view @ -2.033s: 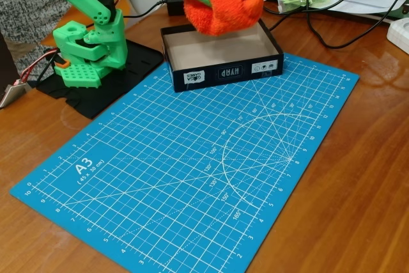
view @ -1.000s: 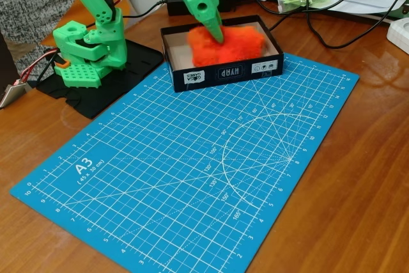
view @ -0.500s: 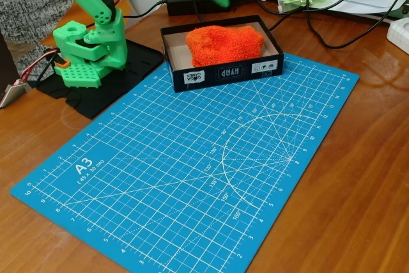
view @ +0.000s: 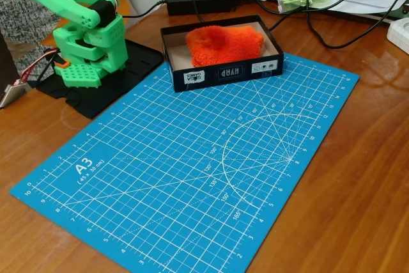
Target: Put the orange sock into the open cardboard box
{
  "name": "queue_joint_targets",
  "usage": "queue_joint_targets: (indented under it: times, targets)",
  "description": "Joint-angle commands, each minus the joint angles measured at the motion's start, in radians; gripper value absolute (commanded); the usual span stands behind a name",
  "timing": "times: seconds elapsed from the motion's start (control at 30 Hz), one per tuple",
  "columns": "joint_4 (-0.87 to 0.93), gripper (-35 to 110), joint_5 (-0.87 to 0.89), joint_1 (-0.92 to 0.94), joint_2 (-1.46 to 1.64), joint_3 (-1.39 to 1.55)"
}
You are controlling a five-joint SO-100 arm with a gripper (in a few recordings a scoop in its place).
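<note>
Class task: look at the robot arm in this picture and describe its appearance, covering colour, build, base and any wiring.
The arm is bright green plastic, chunky and blocky, with a black box-shaped motor showing at one joint. Its base is a green block with a grid of small round holes and an orange piece at its left side. It stands on a black plate. Thin red and white wires run from the base towards the left edge.
</note>
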Motion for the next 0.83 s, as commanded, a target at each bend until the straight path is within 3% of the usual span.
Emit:
queue_joint_targets:
  times: [0.0, 0.47, 0.8]
  targets:
    - [-0.107, 0, 0.002, 0.04, 0.126, 0.319]
    - [0.252, 0, 0.051, 0.063, 0.328, 0.492]
    - [0.265, 0, 0.064, 0.064, 0.328, 0.494]
